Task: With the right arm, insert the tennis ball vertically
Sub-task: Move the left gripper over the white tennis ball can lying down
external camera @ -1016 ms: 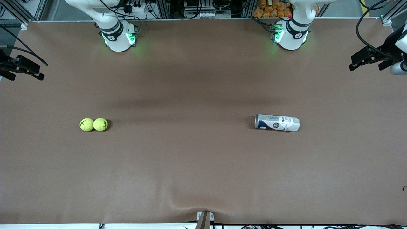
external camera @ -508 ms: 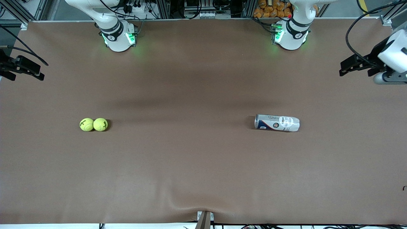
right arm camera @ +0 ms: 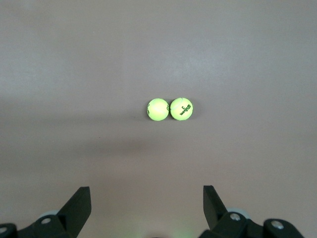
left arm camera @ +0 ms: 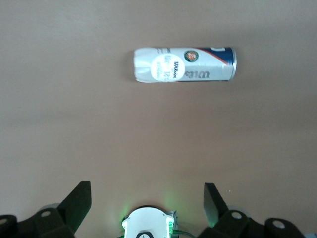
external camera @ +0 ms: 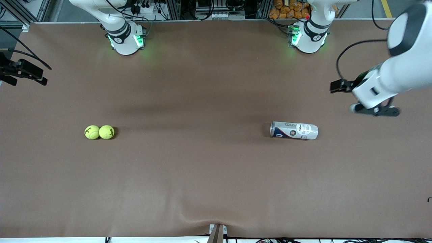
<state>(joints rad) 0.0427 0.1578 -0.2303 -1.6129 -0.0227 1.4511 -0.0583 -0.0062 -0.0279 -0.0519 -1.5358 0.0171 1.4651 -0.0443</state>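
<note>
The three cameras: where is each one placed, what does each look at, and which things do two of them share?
Front view: high across the table, facing both bases; left pincer in the air.
Left wrist view: above the lying ball can, looking down; open fingers show.
Right wrist view: above the two tennis balls, looking down; open fingers show.
Shared: front sees the can and balls too.

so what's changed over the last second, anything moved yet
Only the left arm has moved: its left gripper has swung in from the table's edge at the left arm's end, toward the tennis ball can, fingers open and empty. The can lies on its side as before, the two tennis balls sit touching in the same spot, and the right gripper waits open at the right arm's end, holding nothing.
</note>
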